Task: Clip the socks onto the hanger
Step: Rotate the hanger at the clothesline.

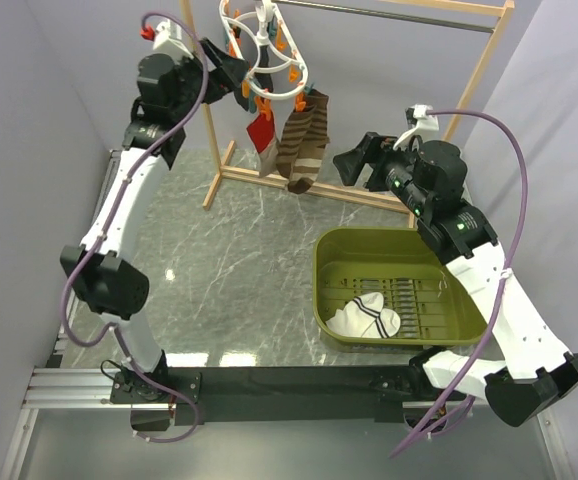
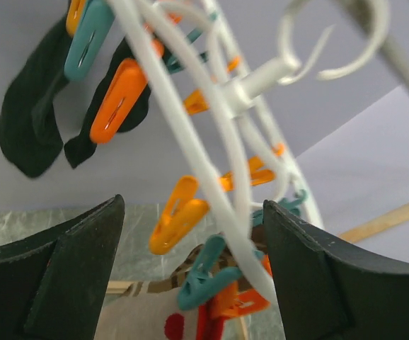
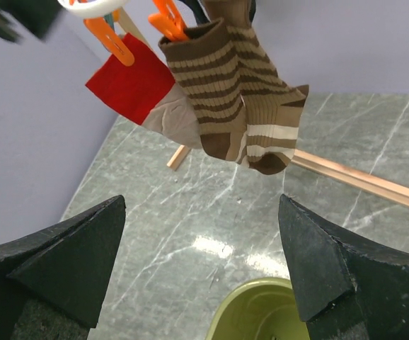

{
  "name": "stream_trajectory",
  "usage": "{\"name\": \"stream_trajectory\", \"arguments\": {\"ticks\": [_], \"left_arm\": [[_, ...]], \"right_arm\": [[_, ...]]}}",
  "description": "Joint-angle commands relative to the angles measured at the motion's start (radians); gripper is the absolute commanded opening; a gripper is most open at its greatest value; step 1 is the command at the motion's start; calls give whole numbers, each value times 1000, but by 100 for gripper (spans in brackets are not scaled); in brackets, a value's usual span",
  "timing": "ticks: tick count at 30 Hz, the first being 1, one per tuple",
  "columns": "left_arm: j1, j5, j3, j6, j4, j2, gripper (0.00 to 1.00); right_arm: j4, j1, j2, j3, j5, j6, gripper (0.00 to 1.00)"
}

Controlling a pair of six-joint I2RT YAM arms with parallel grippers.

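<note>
The two white socks (image 1: 364, 318) with dark cuff stripes lie together in the green basket (image 1: 334, 262). The white oval hanger (image 1: 266, 62) with orange and teal clips hangs from the wooden rack's rail. My left gripper (image 1: 233, 82) is raised to the hanger's left side. In the left wrist view it (image 2: 194, 273) stands open, with the hanger's rim (image 2: 190, 131), an orange clip (image 2: 178, 214) and a teal clip (image 2: 208, 282) between the jaws, untouched. My right gripper (image 1: 348, 163) hovers open and empty above the basket's far edge, and in its wrist view (image 3: 201, 262) it faces the hung socks.
Brown striped socks (image 3: 233, 92), a red and beige sock (image 3: 137, 88) and black socks (image 2: 27, 120) are clipped on the hanger. The wooden rack frame (image 1: 217, 150) stands at the back. The basket's rim (image 3: 261, 312) is just below the right gripper. Grey walls close both sides.
</note>
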Motion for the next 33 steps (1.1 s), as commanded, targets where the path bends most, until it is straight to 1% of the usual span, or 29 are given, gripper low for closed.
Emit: {"name": "stream_trajectory", "arguments": {"ticks": [1, 3, 6, 7, 8, 9, 10, 11, 13, 15, 17, 21, 24, 28, 33], "left_arm": [[-24, -13, 45, -12, 50, -2, 84], [-36, -21, 56, -9, 64, 7, 81], [-73, -47, 103, 5, 38, 39, 77], [-99, -55, 108, 6, 38, 47, 76], [-113, -99, 97, -1, 45, 45, 74], [-128, -131, 73, -15, 82, 38, 73], [-154, -150, 1, -41, 114, 15, 73], [-168, -195, -37, -53, 163, 2, 73], [-206, -262, -114, -75, 240, -27, 73], [-223, -320, -128, -84, 260, -33, 73], [-234, -332, -128, -95, 285, -28, 72], [-240, -311, -66, -107, 293, 11, 71], [-243, -294, -21, -115, 286, 44, 70], [-254, -289, -7, -119, 299, 59, 70], [-259, -286, 8, -104, 306, 74, 70]], "right_arm": [[69, 4, 12, 53, 9, 5, 94], [72, 4, 21, 62, 15, 0, 94], [85, 6, 33, 74, 21, 2, 94], [94, 4, 35, 74, 20, 3, 94], [117, 6, 42, 71, 20, 11, 94], [132, 6, 45, 68, 20, 16, 94], [150, 6, 58, 70, 23, 20, 94], [172, 4, 68, 76, 30, 41, 94], [174, 4, 108, 125, 44, 71, 94], [189, 6, 136, 157, 44, 112, 94], [245, 3, 171, 185, 33, 152, 93], [322, 6, 245, 246, 20, 190, 91], [329, 6, 324, 329, 16, 215, 89], [286, 6, 436, 473, 12, 270, 85], [270, 4, 489, 530, 3, 339, 79]]}}
